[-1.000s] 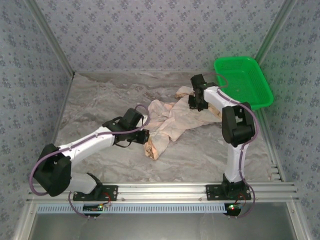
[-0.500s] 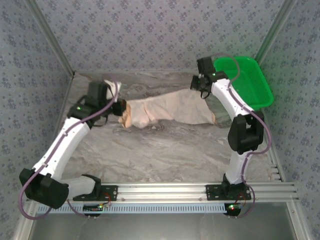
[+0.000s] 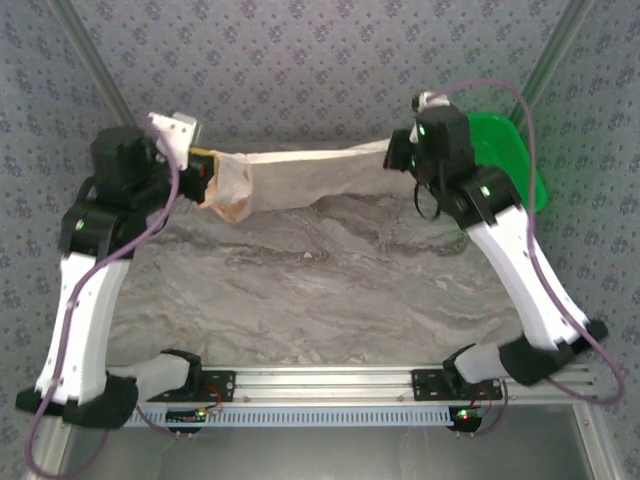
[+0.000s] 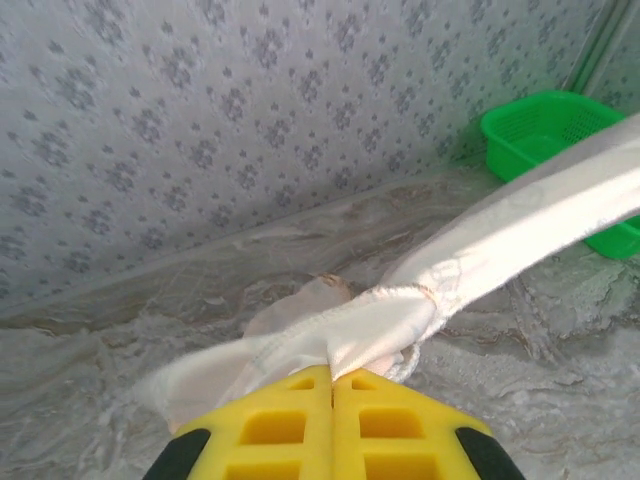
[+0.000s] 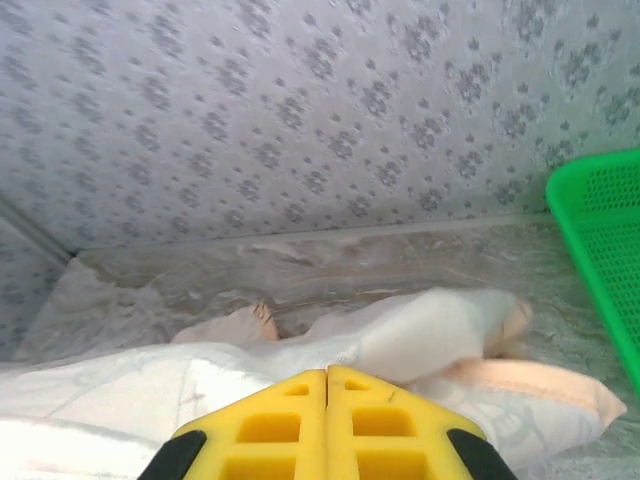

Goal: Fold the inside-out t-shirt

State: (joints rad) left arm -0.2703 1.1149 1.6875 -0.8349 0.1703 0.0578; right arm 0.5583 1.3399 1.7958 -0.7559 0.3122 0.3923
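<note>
The inside-out t-shirt (image 3: 300, 177) hangs stretched in the air between both arms, high above the back of the table, showing its pale pinkish-cream reverse. My left gripper (image 3: 205, 172) is shut on its left end, where a peach fold droops (image 3: 228, 196). My right gripper (image 3: 398, 155) is shut on its right end. In the left wrist view the yellow fingers (image 4: 300, 410) pinch a bunched seam of the shirt (image 4: 400, 305), which runs off to the upper right. In the right wrist view the yellow fingers (image 5: 290, 415) clamp the shirt (image 5: 440, 335), which spreads left and right below them.
A green plastic basket (image 3: 515, 160) stands at the back right, partly behind the right arm; it also shows in the wrist views (image 4: 550, 120) (image 5: 600, 240). The marbled grey table (image 3: 320, 290) lies below, enclosed by patterned walls (image 3: 300, 60) at the back and sides.
Both arms have risen and spread apart, lifting the shirt off the table. A second ago it lay crumpled mid-table; now it is pulled taut in the air near the back wall.
</note>
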